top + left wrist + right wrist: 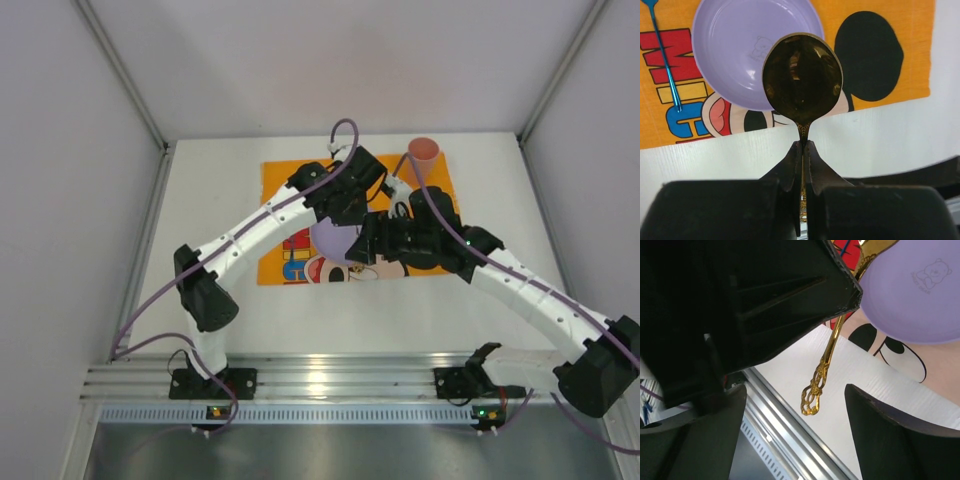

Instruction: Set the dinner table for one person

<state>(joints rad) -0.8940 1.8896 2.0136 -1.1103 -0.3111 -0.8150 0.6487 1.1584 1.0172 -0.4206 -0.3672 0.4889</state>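
My left gripper (804,143) is shut on the neck of a gold spoon (802,77) and holds it above the white dinner table (215,205), bowl end out over the orange Mickey Mouse placemat (280,180). A purple plate (740,45) lies on the placemat, and a blue utensil (665,60) lies left of it. My right gripper (795,387) is open. The spoon's ornate gold handle (821,375) hangs between its fingers (890,440) without touching them. A pink cup (423,150) stands at the placemat's far right corner.
The ribbed aluminium rail (320,380) runs along the table's near edge and also shows under the right gripper (785,440). Grey walls close in the table on the left, far and right sides. The two arms meet closely above the plate.
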